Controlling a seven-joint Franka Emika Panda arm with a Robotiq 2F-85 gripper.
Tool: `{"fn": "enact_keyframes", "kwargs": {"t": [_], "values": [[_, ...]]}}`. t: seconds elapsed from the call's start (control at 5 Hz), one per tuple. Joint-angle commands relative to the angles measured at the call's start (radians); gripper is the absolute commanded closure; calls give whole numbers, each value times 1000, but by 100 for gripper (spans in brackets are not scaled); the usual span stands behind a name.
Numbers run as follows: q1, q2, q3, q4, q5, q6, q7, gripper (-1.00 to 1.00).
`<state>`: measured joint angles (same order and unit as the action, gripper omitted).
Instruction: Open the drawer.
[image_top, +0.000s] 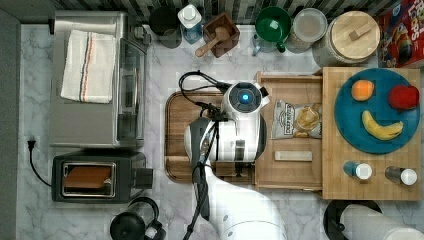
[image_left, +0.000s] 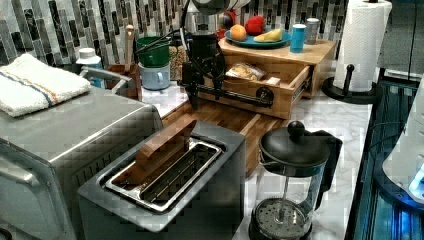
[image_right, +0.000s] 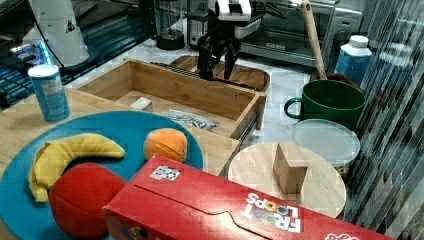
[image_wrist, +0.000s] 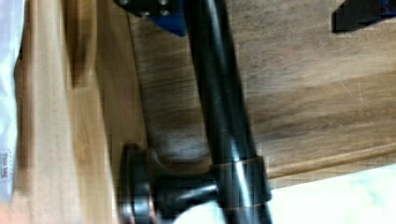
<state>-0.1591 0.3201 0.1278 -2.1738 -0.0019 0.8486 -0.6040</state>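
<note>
- The drawer (image_top: 290, 135) is pulled well out of its light-wood box unit (image_top: 372, 175), toward the top view's left, so its front overhangs the darker brown tray (image_top: 177, 145) lying on the marble surface (image_top: 160, 65).
- Inside the drawer lie a snack bag (image_top: 296, 120) and a small pale wooden block (image_top: 293, 156) — the block is nearer the top view's bottom edge.
- The long black bar handle (image_left: 235, 95) runs across the drawer front, and in the wrist view the bar (image_wrist: 222, 107) passes between the two finger pads (image_wrist: 159, 14).
- The end effector (image_right: 218, 62) points down at the drawer front; its fingers stand on either side of the handle with a visible gap, so it is open around the bar rather than pinching it.
- On top of the box unit sits a blue plate (image_top: 350, 130) with a banana (image_top: 381, 127), an orange (image_top: 362, 90) and a red fruit (image_top: 403, 97).
- A toaster (image_left: 165, 185) and a French press (image_left: 290, 180) stand near the front in the left view.
</note>
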Motion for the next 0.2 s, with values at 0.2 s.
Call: {"fn": "enact_keyframes", "kwargs": {"t": [0.2], "values": [[107,-1,125,23,98,-21,98,-100]]}}
